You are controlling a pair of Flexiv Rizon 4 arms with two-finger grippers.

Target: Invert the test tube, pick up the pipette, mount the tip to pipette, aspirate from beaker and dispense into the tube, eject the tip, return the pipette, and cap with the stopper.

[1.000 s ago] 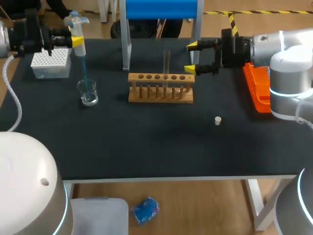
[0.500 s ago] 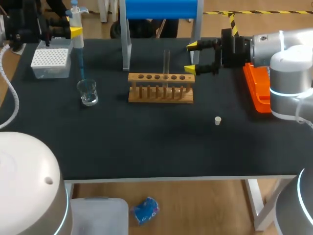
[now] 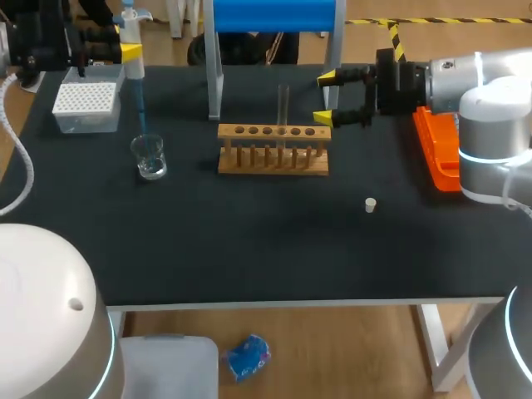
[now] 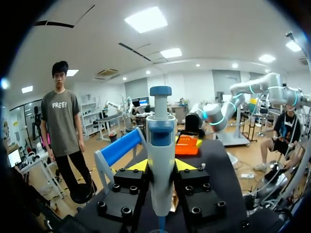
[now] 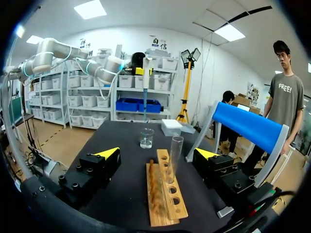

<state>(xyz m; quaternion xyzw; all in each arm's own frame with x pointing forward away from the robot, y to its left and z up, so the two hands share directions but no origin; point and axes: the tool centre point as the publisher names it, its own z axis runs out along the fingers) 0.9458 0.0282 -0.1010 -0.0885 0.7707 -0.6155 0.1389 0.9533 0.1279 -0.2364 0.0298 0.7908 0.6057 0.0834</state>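
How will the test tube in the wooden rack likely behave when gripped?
The test tube looks like thin clear glass, so it is probably fragile and slippery in a hard grip. It rises well above the rack, so a sideways nudge would likely tilt it rather than slide it.

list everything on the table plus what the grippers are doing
white and blue pipette: 1, white/blue, upright in the left gripper, blue tip over the beaker
clear glass beaker: 1, clear, table's left part
white tip box: 1, white, far left corner
wooden test tube rack: 1, light brown, table middle
clear glass test tube: 1, clear, upright in the rack
small white stopper: 1, white, lying free, nearer than the rack, to its right
orange tray: 1, orange, right edge
blue roll on a pale stand: 1, blue, far edge behind the rack
black table: 1, black
left gripper: 1, yellow tips, shut on the pipette
right gripper: 1, yellow tips, open, right of the tube, apart from it
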